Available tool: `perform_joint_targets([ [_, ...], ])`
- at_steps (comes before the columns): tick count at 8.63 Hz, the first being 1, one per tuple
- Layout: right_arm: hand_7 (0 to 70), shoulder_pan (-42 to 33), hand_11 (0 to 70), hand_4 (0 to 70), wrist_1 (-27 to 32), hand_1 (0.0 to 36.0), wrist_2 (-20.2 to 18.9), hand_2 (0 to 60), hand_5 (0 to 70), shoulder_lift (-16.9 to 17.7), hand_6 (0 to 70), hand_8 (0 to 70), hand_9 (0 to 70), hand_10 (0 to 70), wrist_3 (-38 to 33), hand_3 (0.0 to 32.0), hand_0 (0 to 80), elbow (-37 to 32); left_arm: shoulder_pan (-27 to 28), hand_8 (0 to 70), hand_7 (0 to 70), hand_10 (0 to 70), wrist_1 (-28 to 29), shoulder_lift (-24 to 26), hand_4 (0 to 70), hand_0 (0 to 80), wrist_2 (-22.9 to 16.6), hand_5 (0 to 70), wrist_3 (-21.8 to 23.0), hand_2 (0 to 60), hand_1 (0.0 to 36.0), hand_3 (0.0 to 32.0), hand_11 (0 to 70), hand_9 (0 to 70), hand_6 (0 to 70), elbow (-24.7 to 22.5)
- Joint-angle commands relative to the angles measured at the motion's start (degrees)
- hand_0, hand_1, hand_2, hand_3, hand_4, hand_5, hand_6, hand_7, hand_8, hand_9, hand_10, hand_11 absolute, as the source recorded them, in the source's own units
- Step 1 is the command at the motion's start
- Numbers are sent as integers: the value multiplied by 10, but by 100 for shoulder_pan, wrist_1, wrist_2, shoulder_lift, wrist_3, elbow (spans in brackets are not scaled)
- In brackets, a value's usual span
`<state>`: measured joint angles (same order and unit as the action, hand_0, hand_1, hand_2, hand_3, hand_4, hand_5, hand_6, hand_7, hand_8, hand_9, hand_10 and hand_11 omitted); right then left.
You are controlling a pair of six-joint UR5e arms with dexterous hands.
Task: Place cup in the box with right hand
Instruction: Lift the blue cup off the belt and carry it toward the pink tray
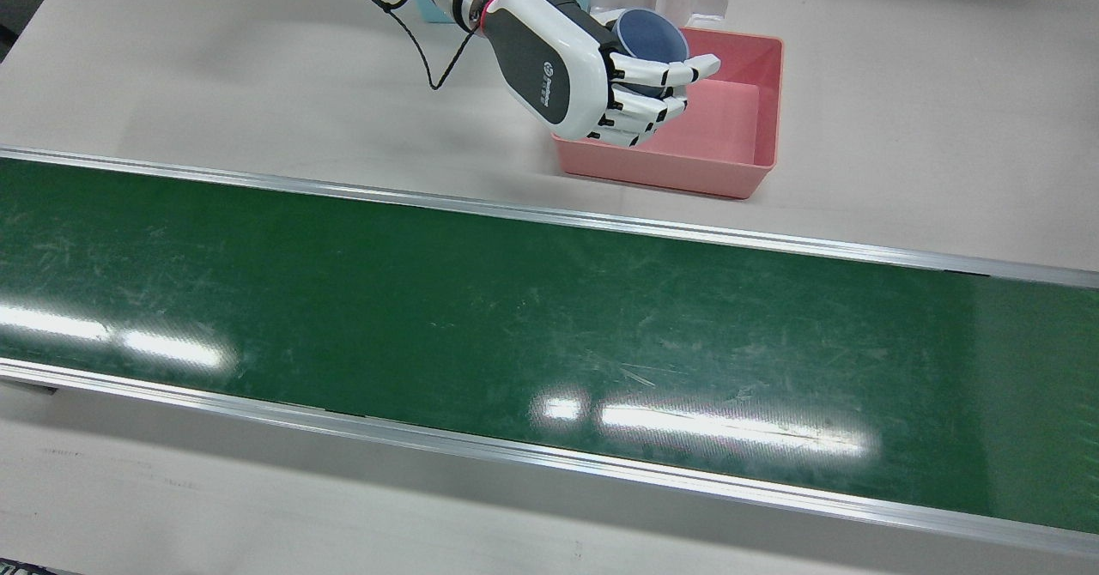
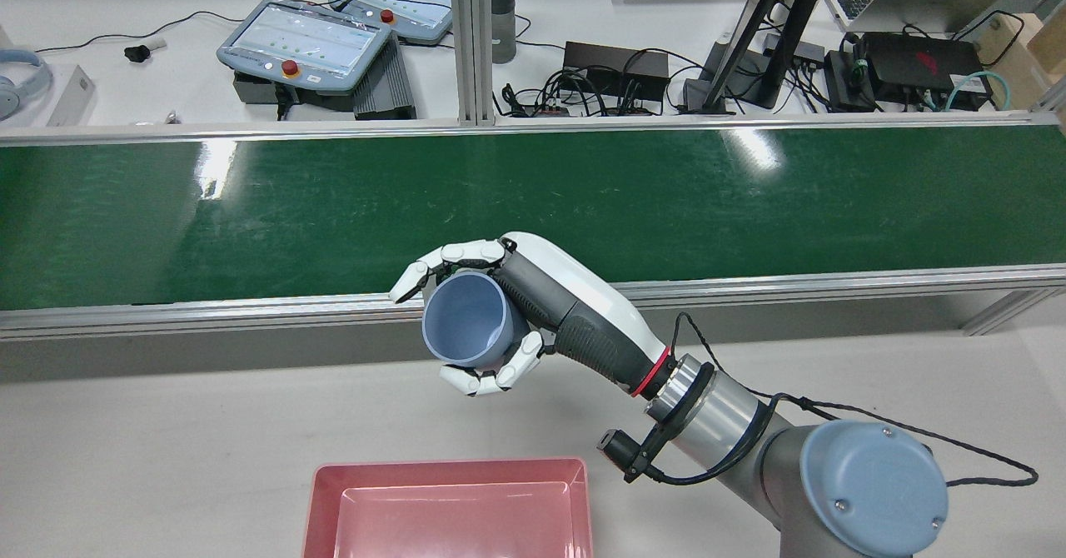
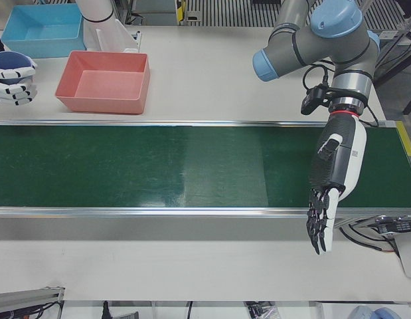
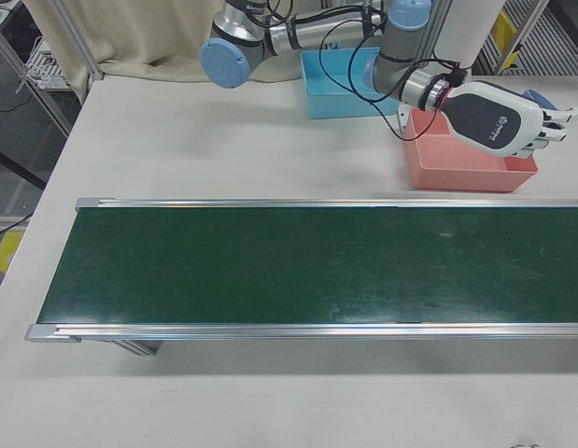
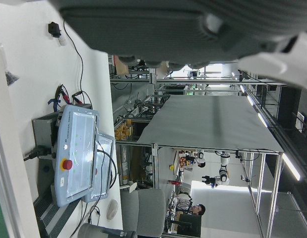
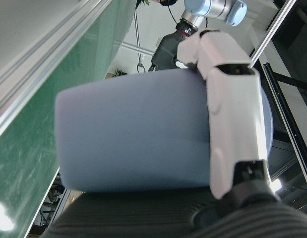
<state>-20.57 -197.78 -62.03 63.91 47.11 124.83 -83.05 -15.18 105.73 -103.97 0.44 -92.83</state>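
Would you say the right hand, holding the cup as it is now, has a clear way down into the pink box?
Probably yes. The right hand is shut on the cup, raised near the pink box. The box is open-topped and looks empty, and nothing stands between them.

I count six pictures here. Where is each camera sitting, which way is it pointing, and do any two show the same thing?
Front view: above, looking down; right hand holds cup over pink box.
Rear view: high behind the robot; right arm, same cup.
Left-front view: operators' side; left hand open over belt.
Right-front view: operators' side; right arm.
Left hand view: on the hand, sideways; shows the room.
Right hand view: on the hand; cup fills it.
Front and rear share cup, box.
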Motion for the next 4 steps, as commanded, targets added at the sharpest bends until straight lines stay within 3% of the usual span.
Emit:
perform_joint_targets([
  [1,700,614,675,115,64,360,41,600,258,60,387,619,700,450,-1,0,800,7,0,0,0,0,6,0,0,0,0,0,0,0,0,0,0,0,0,2],
  [2,700,737,678,103,334,360,68,600,259,278,384,618,700,452,8,0,800,-11,0,0,0,0,6,0,0,0,0,0,0,0,0,0,0,0,0,2],
  [4,700,1088,676,38,1430,360,233,600,255,813,361,606,700,451,-35,0,795,-230,0,0,0,0,6,0,0,0,0,0,0,0,0,0,0,0,0,2],
])
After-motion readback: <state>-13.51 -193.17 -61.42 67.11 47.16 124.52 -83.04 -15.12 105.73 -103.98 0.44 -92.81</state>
